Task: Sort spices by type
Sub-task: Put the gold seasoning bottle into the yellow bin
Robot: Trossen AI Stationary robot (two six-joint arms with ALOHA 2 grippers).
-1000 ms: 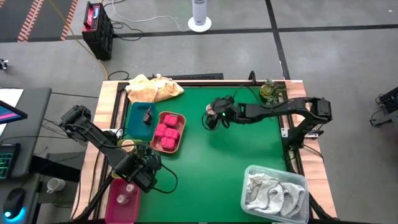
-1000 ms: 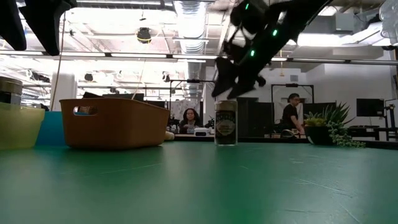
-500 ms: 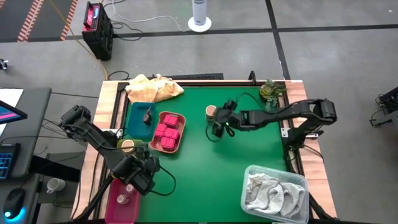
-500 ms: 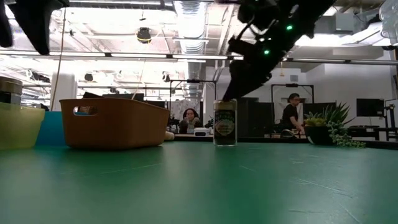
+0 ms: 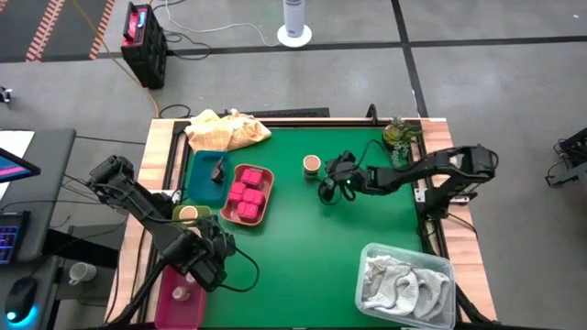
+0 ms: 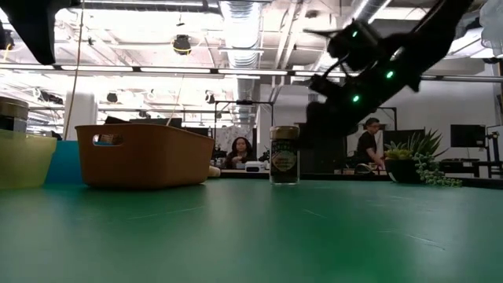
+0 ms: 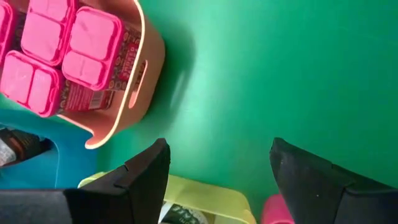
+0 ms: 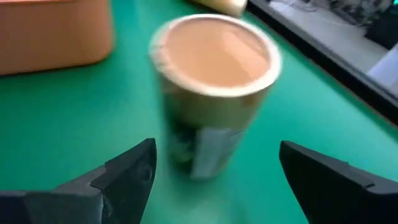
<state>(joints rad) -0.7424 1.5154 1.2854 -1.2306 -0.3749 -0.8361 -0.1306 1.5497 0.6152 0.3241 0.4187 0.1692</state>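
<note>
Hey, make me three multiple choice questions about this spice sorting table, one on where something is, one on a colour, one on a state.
1. Where does the tan-lidded cylindrical spice cup stand?
A. on the bare green table mat
B. in the salmon tray
C. on the yellow cloth

2. What colour is the tray holding the pink cube-like packets?
A. white
B. salmon
C. black

3. What is the state of the right end effector?
A. shut on the cup
B. open, empty
C. holding a packet

Answers: 1 A, the high view shows the cup alone on the mat. 2 B, the left wrist view shows a salmon wall around the packets. 3 B, the right wrist view shows its fingers spread with the cup apart beyond them.
</note>
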